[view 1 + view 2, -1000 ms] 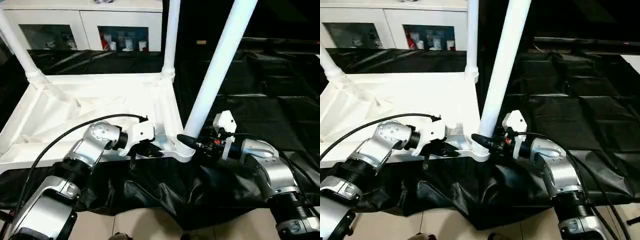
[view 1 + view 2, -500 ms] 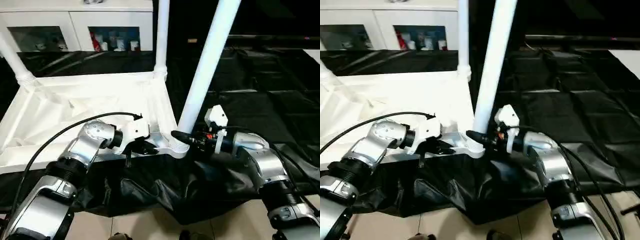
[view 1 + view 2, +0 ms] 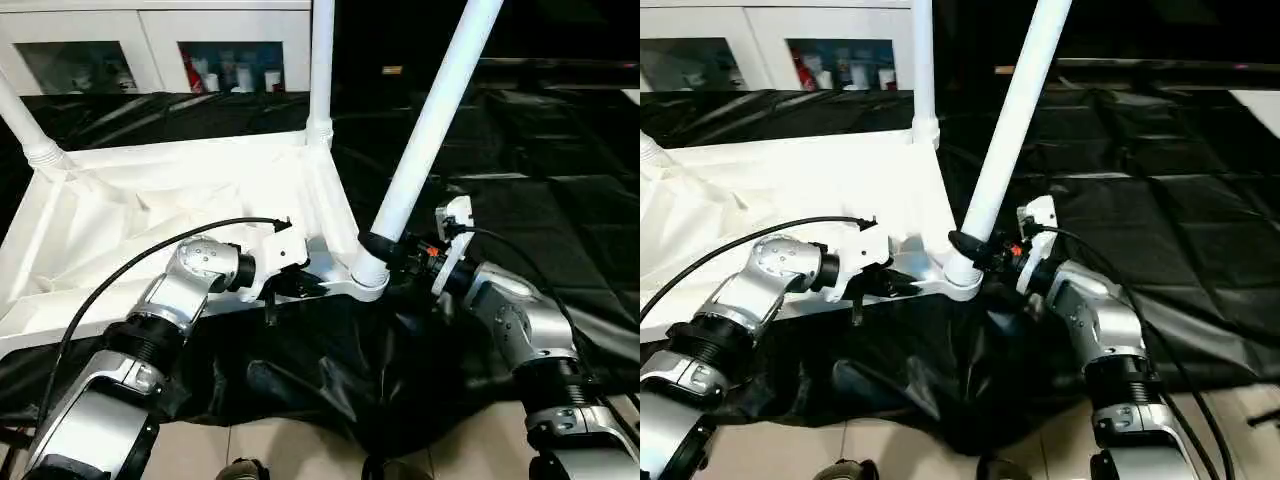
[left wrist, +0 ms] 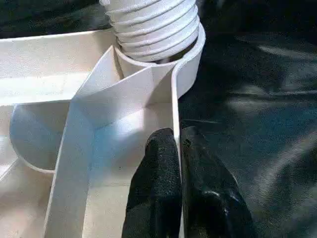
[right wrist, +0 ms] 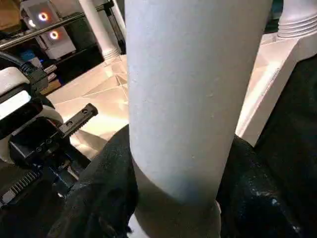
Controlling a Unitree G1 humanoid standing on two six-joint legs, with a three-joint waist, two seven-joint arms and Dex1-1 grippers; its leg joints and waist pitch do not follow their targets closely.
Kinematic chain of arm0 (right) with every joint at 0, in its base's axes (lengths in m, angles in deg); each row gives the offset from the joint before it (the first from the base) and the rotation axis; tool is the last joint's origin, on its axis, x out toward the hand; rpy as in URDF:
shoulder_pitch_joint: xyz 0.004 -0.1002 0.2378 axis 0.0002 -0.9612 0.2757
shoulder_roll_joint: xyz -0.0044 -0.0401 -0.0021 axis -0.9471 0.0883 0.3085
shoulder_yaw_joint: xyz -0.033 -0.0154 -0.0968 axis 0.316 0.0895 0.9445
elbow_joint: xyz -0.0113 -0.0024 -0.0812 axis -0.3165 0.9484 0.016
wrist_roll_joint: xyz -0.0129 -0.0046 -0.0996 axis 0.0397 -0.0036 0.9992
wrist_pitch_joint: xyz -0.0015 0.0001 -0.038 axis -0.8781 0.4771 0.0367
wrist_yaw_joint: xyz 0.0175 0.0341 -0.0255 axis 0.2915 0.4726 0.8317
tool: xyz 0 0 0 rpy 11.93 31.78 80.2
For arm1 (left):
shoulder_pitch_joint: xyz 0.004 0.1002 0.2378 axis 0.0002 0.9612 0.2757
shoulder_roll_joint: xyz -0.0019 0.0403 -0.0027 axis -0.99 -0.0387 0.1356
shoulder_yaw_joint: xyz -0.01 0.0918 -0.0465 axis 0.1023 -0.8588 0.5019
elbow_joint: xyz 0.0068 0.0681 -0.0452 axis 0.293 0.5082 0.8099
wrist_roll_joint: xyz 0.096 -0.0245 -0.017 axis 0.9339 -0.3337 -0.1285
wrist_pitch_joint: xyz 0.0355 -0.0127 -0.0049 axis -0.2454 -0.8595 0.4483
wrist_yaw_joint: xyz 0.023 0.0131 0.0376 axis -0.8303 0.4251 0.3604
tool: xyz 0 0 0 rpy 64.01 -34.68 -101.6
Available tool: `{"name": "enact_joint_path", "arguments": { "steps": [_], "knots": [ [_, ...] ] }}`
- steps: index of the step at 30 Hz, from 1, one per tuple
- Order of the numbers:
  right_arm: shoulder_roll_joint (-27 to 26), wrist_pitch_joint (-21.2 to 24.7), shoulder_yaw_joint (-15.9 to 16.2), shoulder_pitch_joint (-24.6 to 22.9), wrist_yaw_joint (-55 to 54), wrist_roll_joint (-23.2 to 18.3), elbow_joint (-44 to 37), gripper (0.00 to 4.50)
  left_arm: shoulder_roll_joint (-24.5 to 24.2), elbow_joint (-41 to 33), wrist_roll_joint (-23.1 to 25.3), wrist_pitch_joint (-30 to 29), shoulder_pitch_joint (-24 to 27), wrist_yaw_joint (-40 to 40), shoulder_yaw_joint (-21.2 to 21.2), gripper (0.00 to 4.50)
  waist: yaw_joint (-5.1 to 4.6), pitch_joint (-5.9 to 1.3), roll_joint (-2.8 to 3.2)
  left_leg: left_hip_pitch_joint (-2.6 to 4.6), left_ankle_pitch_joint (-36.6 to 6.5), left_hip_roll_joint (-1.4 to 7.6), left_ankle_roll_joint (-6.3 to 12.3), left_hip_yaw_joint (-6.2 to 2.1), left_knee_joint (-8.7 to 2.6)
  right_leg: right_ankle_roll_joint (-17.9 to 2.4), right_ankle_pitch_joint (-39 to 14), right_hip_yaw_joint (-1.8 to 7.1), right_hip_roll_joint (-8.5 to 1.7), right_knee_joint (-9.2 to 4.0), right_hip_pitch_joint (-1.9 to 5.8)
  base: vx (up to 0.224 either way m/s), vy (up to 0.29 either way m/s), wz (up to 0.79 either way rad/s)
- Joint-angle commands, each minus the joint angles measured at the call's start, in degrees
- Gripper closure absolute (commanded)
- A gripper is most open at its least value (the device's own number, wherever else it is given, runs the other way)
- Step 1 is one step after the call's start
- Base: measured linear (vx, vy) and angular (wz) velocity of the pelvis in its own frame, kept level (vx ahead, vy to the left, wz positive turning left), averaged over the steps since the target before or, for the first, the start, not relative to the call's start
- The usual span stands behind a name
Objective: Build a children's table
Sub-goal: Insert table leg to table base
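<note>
The children's table top (image 3: 150, 210) lies upside down on a black sheet, ribbed underside up. Two white legs (image 3: 320, 70) stand in its far corner sockets. A third leg (image 3: 430, 120) leans to the right out of the near right corner socket (image 3: 365, 280). My right gripper (image 3: 385, 248) is shut on this leg just above the socket; in the right wrist view the leg tube (image 5: 188, 99) sits between the black fingers (image 5: 99, 198). My left gripper (image 3: 300, 287) is shut on the top's thin near rim (image 4: 176, 99), next to that socket.
White cabinets (image 3: 150, 40) with glass doors stand behind the table. The black sheet (image 3: 560, 180) spreads far to the right and hangs in folds over the near edge. Pale floor tiles (image 3: 300, 450) show below. A black cable (image 3: 120, 280) arcs over my left forearm.
The camera has shifted. My right wrist has swung round the leaning leg and now grips it slightly higher above the socket. My left gripper stays clamped on the rim.
</note>
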Motion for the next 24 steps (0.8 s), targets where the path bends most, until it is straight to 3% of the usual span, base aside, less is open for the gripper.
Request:
{"name": "enact_joint_path", "arguments": {
  "steps": [1, 2, 6, 7, 10, 11, 14, 18, 21, 24],
  "knots": [
    [0.70, 0.46, -0.24, -0.43, -1.09, 0.59, -3.01, 2.63, 0.87, -2.10, -1.31, 0.47, -0.74, -0.14, 0.17, 4.50, 0.49, -4.94, -0.58, 0.44, -10.54, 2.04, 4.28, -0.26, -3.10, -12.54, -15.92, 3.15, -3.53, -3.19, 3.23, 0.061, -0.037, 0.05],
    [0.77, 0.44, -0.03, -0.30, -1.19, 0.66, -3.81, 2.63, 0.93, -2.16, -1.29, 0.45, -0.71, -0.20, 0.18, 4.50, 0.79, -5.35, -0.56, -0.17, -5.95, 1.94, 5.57, -0.23, -2.68, -13.37, -9.45, 3.12, -3.30, -2.02, 3.58, 0.055, -0.029, 0.00],
    [0.68, 1.13, 0.15, 0.29, -1.46, -0.04, -6.59, 2.63, 1.03, -2.20, -1.20, 0.41, -0.78, -0.41, 0.15, 4.50, 1.09, -5.87, -0.49, -0.45, -2.23, 1.75, 7.80, -0.13, -2.04, -15.20, -1.15, 2.99, -2.94, -0.75, 3.89, 0.014, -0.007, 0.00],
    [0.59, 0.95, -0.02, 0.49, -1.66, -0.10, -6.73, 2.63, 1.05, -2.24, -1.20, 0.36, -0.78, -0.40, 0.14, 4.50, 1.18, -5.84, -0.43, -0.46, -1.92, 1.75, 8.45, -0.02, -1.88, -15.39, -0.11, 2.98, -2.86, -0.68, 3.64, 0.000, 0.000, 0.00],
    [0.50, 1.02, -0.27, 1.16, -2.06, -0.27, -7.44, 2.63, 1.15, -2.43, -1.40, 0.15, -0.74, -0.30, 0.17, 4.50, 1.29, -5.46, -0.38, -0.33, -5.17, 1.85, 7.74, 0.04, -2.07, -14.62, -5.80, 2.88, -2.95, -1.38, 3.49, 0.000, 0.000, 0.00],
    [0.60, 1.11, -0.20, 1.25, -2.10, -0.20, -7.67, 2.63, 1.18, -2.53, -1.45, 0.07, -0.71, -0.27, 0.15, 4.50, 1.40, -5.28, -0.28, -0.12, -7.30, 1.94, 6.35, 0.04, -2.21, -13.51, -10.33, 2.93, -2.99, -1.81, 3.34, 0.000, 0.000, 0.00],
    [1.37, 0.61, 1.14, 1.58, -1.80, 1.36, -7.82, 2.63, 1.42, -2.55, -1.66, -0.07, -0.62, -0.17, 0.26, 4.50, 1.48, -5.17, -0.46, -0.10, -8.44, 1.84, 4.99, 0.00, -2.23, -12.24, -13.28, 3.02, -3.02, -2.06, 3.29, 0.000, 0.000, 0.00],
    [3.08, 1.12, 3.83, 1.30, -0.48, 3.74, -8.20, 2.63, 1.62, -2.60, -1.53, -0.19, -0.61, -0.13, 0.33, 4.50, 1.51, -5.30, -0.70, -0.28, -7.37, 1.71, 4.56, -0.04, -2.10, -11.33, -13.37, 3.03, -2.91, -1.89, 3.41, 0.000, 0.000, 0.00],
    [4.86, 0.86, 6.55, 0.86, 0.32, 6.72, -7.27, 2.63, 1.76, -2.27, -1.74, -0.48, -0.76, -0.34, 0.51, 4.50, 1.58, -5.38, -0.71, -0.37, -6.27, 1.67, 5.17, -0.05, -1.97, -11.38, -11.62, 3.01, -2.82, -1.65, 3.45, 0.000, 0.000, 0.00],
    [5.34, 1.09, 7.31, 0.69, 0.30, 7.66, -6.86, 2.63, 1.77, -2.26, -1.86, -0.76, -0.82, -0.72, 0.56, 4.50, 1.58, -5.47, -0.76, -0.42, -6.20, 1.58, 5.61, 0.01, -1.83, -11.72, -11.12, 2.99, -2.81, -1.64, 3.54, 0.000, 0.000, 0.00]
  ]
}}
